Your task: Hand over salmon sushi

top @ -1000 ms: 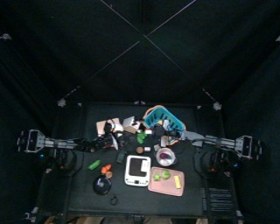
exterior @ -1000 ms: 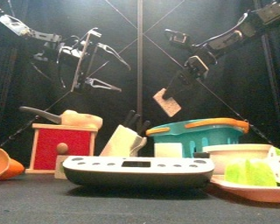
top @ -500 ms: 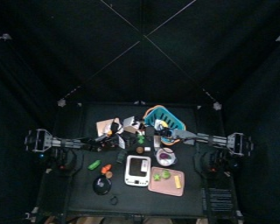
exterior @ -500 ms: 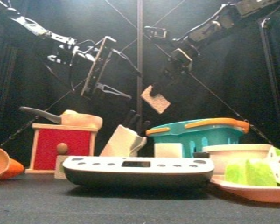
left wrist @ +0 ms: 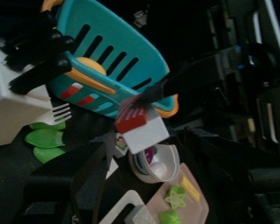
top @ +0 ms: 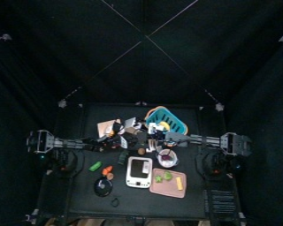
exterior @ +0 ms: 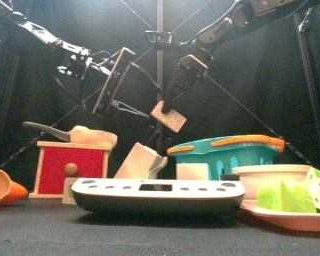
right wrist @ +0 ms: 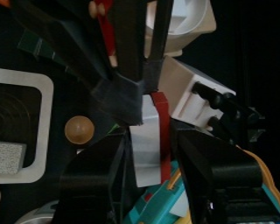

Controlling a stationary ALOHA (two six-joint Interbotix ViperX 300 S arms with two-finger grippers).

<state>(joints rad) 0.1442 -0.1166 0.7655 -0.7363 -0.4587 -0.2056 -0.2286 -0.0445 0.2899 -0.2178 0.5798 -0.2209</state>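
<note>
While the right gripper [exterior: 172,100] hangs high above the table pinching the salmon sushi [exterior: 168,116], a white block with a reddish top, the left gripper [exterior: 119,82] is just beside it with its jaws spread wide and nothing between them. Below the sushi stand a teal basket [exterior: 227,156], a knife block [exterior: 140,160] and a red box [exterior: 69,167]. Toward the front edge lies a white toy cooktop on the black table [exterior: 123,235].

I count one teal basket [exterior: 226,155], one toy cooktop [exterior: 157,196], one red box [exterior: 69,168], one white bowl [exterior: 274,179], and one sushi piece [exterior: 167,116].
</note>
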